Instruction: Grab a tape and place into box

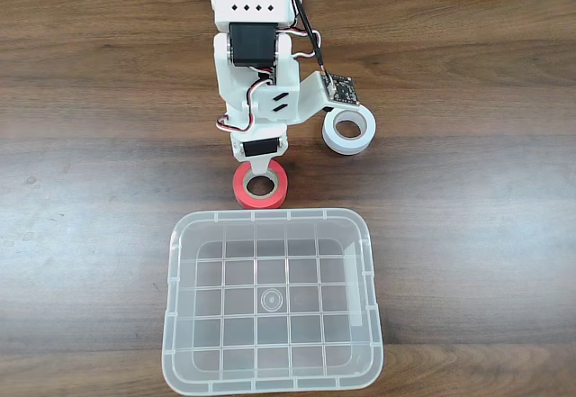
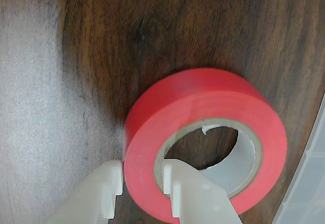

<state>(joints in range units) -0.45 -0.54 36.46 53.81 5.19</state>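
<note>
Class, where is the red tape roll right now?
In the fixed view the red tape roll lies on the table just above the clear box's top rim, down-left of the white roll, with the jaws straddling its wall.

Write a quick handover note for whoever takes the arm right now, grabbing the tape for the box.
Gripper: closed on the red tape roll's wall, one finger outside, one inside the core.
Red tape roll: on the wooden table, just outside the clear plastic box's far rim.
White tape roll: untouched beside the arm.
Done: grasp. Left: lift, carry over the rim, release into the box.
</note>
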